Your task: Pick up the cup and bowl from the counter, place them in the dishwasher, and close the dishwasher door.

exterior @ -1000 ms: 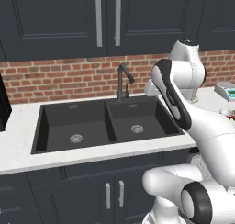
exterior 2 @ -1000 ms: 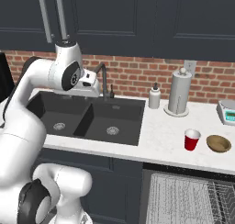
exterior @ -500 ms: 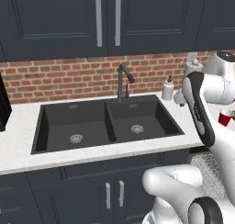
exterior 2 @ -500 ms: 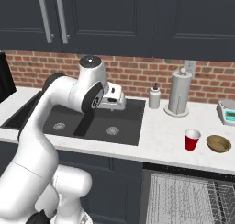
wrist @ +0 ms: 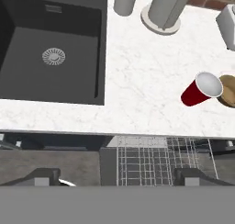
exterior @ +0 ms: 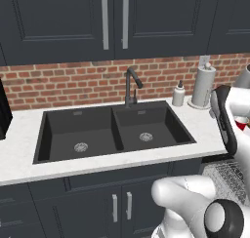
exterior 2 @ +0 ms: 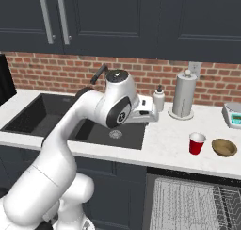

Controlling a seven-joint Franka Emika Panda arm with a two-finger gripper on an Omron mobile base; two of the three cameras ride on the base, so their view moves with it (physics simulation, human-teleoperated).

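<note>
— Any brand or writing to read on these things?

— None that I can make out; the cup (exterior 2: 196, 143), the bowl (exterior 2: 224, 147) and the soap bottle (exterior 2: 159, 100) look plain.

— Where is the pincer (exterior 2: 154, 116)?

— In the right base view it hangs over the worktop (exterior 2: 164, 146), just past the right edge of the sink (exterior 2: 70, 121), with nothing between its fingers. In the hand view the two fingertips (wrist: 46, 177) stand wide apart at the bottom edge.

— And the cup, relative to it?

— Upright on the worktop, well off to the pincer's right and somewhat ahead in the hand view, untouched. The bowl sits just beyond the cup on that same side, close beside it; whether they touch I cannot tell.

— The dishwasher?

— Its wire rack (wrist: 160, 161) lies directly below the pincer, at the worktop's front edge, pulled out. The paper towel roll (exterior 2: 183, 94) stands farther ahead, by the brick wall.
</note>
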